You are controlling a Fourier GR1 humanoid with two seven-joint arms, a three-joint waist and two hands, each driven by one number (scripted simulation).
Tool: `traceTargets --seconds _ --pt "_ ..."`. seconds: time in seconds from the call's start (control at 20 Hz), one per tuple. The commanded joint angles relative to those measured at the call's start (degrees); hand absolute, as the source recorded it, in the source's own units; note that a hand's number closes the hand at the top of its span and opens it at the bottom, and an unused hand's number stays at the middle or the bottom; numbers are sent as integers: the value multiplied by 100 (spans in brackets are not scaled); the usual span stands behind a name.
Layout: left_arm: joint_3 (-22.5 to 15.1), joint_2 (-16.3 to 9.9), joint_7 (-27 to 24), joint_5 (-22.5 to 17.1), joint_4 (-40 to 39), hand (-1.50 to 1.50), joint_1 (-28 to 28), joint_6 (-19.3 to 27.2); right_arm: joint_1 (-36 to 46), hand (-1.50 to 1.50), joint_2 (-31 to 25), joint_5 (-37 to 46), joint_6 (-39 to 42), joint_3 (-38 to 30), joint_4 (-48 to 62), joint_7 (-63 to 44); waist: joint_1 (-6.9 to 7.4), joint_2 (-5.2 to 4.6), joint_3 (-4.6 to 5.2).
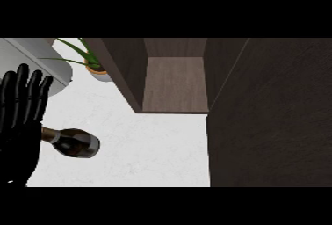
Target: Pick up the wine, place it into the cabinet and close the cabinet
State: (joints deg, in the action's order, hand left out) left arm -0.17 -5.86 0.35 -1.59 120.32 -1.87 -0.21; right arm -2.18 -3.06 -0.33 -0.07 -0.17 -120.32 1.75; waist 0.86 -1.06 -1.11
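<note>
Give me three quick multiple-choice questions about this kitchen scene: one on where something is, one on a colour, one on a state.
1. Where does the wine bottle stand?
A. Inside the cabinet
B. On the white counter, beside the left hand
C. Next to the plant pot

2. What colour is the counter?
A. White
B. Black
C. Green

3. How is the cabinet now?
A. Shut
B. Open, with the bottle on its shelf
C. Open, with nothing visible on its shelf

Answers: 1 B, the bottle stands upright by the left hand. 2 A, the bare top is white. 3 C, the brown shelf shows and its door stands open at the right.
</note>
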Motion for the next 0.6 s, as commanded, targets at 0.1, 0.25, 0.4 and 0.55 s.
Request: traceTargets --seconds 0.1,0.25,0.4,0.55 --pt "-238 -531 -384 -1230 116 -150 447 -1518 -220 -150 -120 -266 280 -51 -133 112 -79 116 120" --pt "-603 -1053 -733 -1954 133 -150 735 -2809 -504 -150 -171 -284 443 176 -464 -12 -169 161 144" --pt "-1078 -1113 -125 -3056 -102 -150 1492 -3345 -684 -150 -317 -630 980 677 -328 -413 -42 124 136" --pt "-609 -1837 -30 -4061 280 -150 2044 -3958 -899 -150 -481 -875 1088 667 -894 -805 -17 151 124"
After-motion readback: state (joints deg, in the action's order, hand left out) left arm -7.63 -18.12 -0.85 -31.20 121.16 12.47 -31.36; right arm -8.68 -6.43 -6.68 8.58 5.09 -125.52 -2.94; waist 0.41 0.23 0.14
